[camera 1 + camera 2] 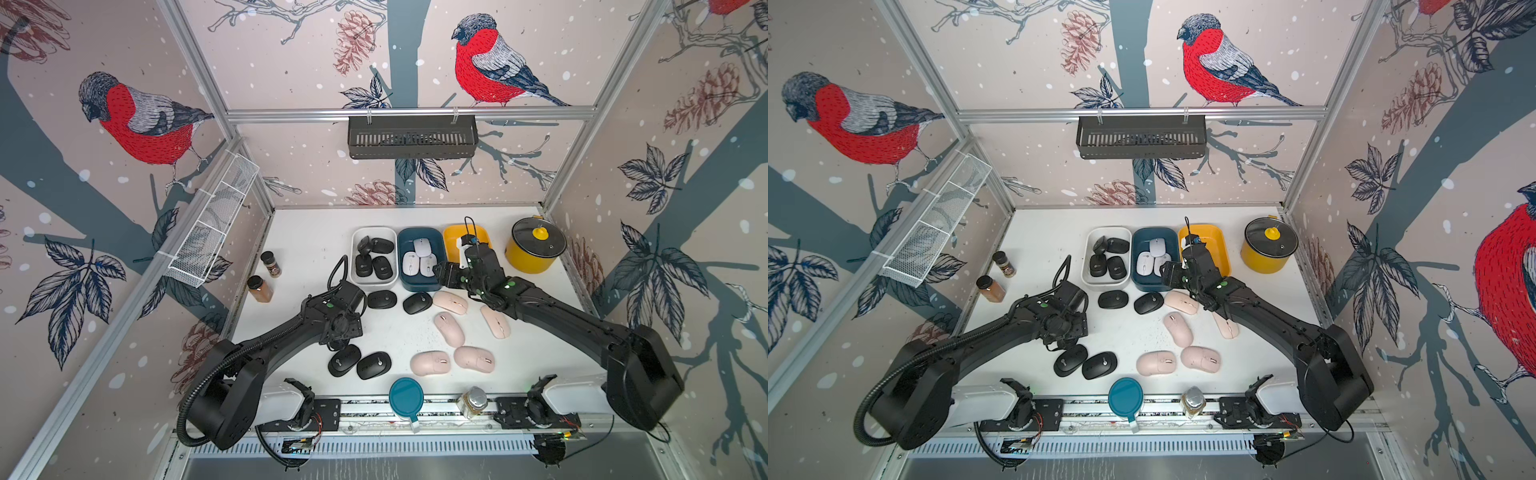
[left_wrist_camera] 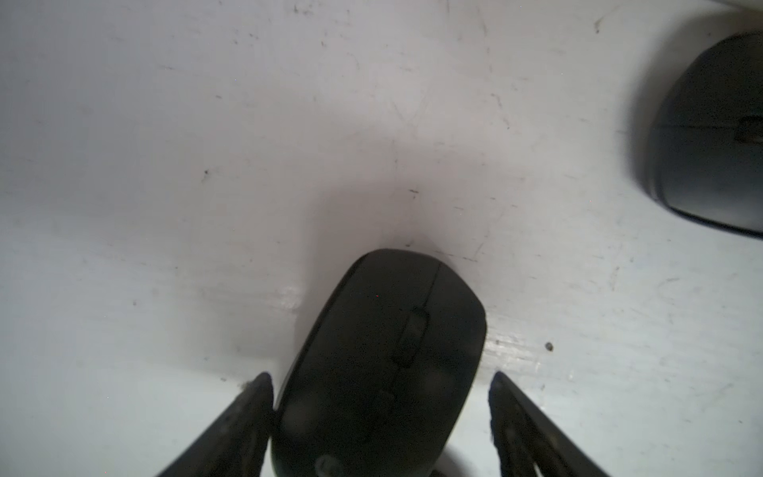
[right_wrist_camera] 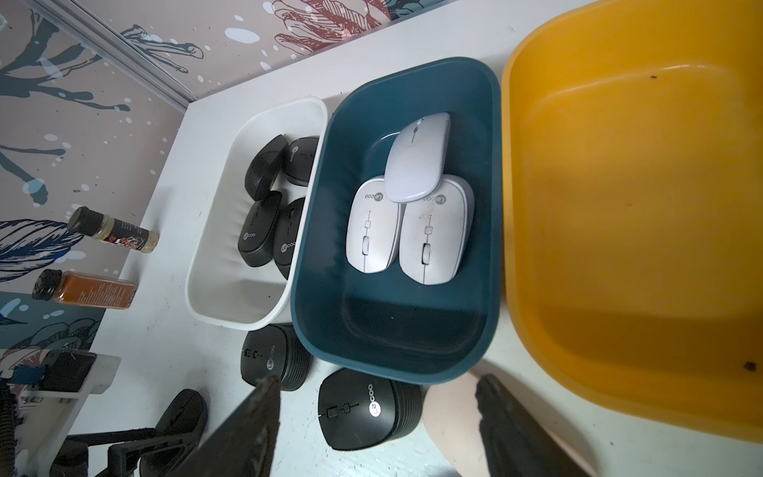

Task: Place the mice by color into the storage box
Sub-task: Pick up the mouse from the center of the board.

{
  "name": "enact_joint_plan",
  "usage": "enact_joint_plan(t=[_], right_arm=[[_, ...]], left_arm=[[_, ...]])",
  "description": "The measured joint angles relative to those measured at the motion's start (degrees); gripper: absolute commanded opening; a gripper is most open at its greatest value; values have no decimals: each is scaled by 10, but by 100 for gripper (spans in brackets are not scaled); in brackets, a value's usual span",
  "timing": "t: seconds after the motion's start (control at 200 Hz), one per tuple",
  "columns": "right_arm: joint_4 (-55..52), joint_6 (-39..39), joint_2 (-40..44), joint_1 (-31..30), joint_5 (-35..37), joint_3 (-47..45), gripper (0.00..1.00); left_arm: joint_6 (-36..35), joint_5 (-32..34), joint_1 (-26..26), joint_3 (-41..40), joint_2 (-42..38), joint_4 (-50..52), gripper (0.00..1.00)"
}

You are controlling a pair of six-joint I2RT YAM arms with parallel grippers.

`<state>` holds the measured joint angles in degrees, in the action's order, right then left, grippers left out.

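Left gripper (image 2: 380, 373) is hiding under its own wrist in both top views; the left wrist view is catching it, blurry, with the fingers running off frame. The arm is reaching in from the near-left corner, wrist pointing straight down over the bench (image 1: 316, 241) by its near edge. The jaws are standing apart around a black mouse (image 2: 371, 314) lying on the bench, one finger (image 2: 243, 425) touching its side, the other showing a thin gap. The mouse's rear is running out of frame, its logo too blurred to read. Right arm is stretching from the near-right corner, right gripper (image 3: 380, 378) hovering above the blue box (image 1: 417, 286) at its near rim, jaws apart, gripping nothing. That arm is covering part of the yellow box (image 1: 451, 232) and one of five pink mice (image 1: 449, 328) lying mid-bench. Four black mice (image 1: 382, 268) are sitting in the white box (image 1: 374, 281), three white mice (image 1: 410, 263) in the blue box; the boxes are lining up near the far edge. "Lecoo" is showing on white and black shells in the right wrist view. Jars (image 1: 259, 289) at the left edge: labels unreadable.
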<state>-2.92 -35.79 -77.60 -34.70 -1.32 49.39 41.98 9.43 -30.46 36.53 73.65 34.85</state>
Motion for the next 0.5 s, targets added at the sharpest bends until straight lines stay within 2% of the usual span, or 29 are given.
enact_joint_plan(t=[0.21,0.5], right_arm=[[0,0,0,0,0,0,75],[0,0,0,0,0,0,75]], left_arm=[[-1,-6,0,-2,10,-5,75],[-15,-19,-3,0,21,-14,76]])
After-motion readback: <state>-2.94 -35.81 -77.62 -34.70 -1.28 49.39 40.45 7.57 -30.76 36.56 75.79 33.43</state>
